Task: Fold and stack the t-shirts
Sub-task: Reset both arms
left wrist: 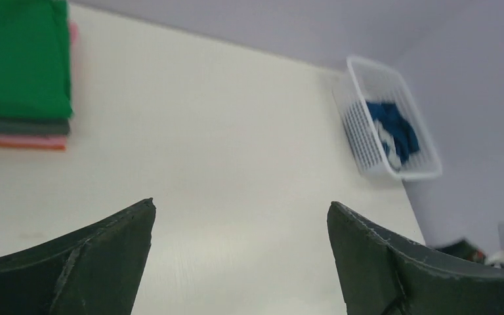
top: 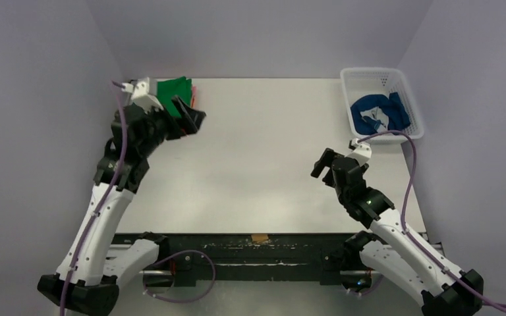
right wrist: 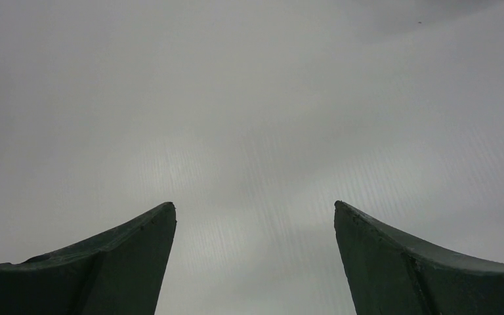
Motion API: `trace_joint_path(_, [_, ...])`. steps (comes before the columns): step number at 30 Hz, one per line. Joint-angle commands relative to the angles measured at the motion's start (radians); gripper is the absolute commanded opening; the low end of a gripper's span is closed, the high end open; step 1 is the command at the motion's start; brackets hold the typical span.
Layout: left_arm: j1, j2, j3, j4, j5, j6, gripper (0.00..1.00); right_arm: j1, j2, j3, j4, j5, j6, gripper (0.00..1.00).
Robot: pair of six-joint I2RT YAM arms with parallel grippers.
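A folded stack of t-shirts lies at the table's far left corner, the bright green t-shirt (top: 174,89) on top. In the left wrist view the green shirt (left wrist: 20,59) lies over a dark grey one (left wrist: 23,126) and a pink or orange one (left wrist: 20,141). A crumpled blue t-shirt (top: 377,112) lies in the white basket (top: 414,99), also in the left wrist view (left wrist: 394,131). My left gripper (top: 191,117) is open and empty, just right of the stack. My right gripper (top: 326,168) is open and empty over bare table, below the basket.
The white lattice basket (left wrist: 367,141) stands at the table's far right corner. The white table (top: 263,151) stretches between the arms. Grey walls close in the back and both sides. A black rail runs along the near edge.
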Motion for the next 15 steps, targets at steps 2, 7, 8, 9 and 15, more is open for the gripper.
trace_joint_path(2, [-0.255,-0.16,-0.481,0.029,-0.187,-0.05,1.0,-0.001,-0.059,-0.037,-0.056,0.013,0.056,0.89])
trace_joint_path(7, [-0.312,-0.213,-0.63,-0.106,-0.278,-0.101,1.0,-0.001,-0.101,-0.064,-0.075,0.04,0.057,0.89])
trace_joint_path(8, [-0.311,-0.217,-0.638,-0.12,-0.289,-0.107,1.0,-0.002,-0.108,-0.071,-0.081,0.052,0.058,0.89])
trace_joint_path(9, [-0.312,-0.223,-0.643,-0.123,-0.291,-0.101,1.0,-0.001,-0.116,-0.075,-0.085,0.063,0.059,0.89])
trace_joint_path(15, [-0.311,-0.295,-0.658,-0.181,-0.383,-0.096,1.0,-0.001,-0.161,-0.09,-0.084,0.068,0.037,0.88])
